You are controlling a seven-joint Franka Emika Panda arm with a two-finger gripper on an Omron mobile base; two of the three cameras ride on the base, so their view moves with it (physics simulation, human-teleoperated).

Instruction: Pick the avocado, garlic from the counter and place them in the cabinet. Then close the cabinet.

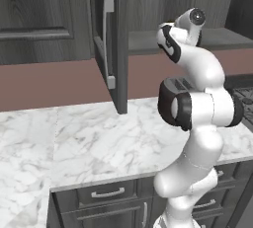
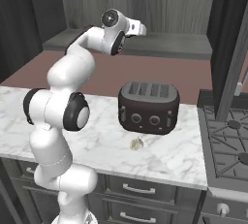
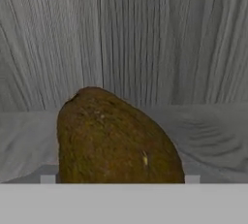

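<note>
Your claw (image 2: 141,28) sits at the end of the white arm, raised to the level of the open cabinet's grey shelf (image 2: 160,43) and reaching in over it. Through the hand camera you see the dark brown-olive, egg-shaped avocado (image 3: 114,138) close up between the two pale finger tips (image 3: 47,179), with the shelf floor and the grey wood-grain back wall of the cabinet behind it. The tips stand apart at either side of the fruit, about as wide as the fruit itself; whether they press it or have let go you cannot tell from these views, nor whether the avocado rests on the shelf.

Look down to the white marble bench with grey veining (image 2: 160,155): the small off-white garlic bulb (image 2: 136,143) lies on it near the front edge, just in front of the dark four-slot toaster (image 2: 148,107) and apart from it. To the right of the toaster the bench ends at a black gas hob (image 2: 227,145).

From the left base camera you see the dark grey wood-grain wall cabinet (image 1: 163,10) with its left door (image 1: 111,44) swung out toward you, the long silver bar handle (image 1: 107,42) on its face. Dark grey drawers with silver handles (image 2: 138,189) run below the bench.
</note>
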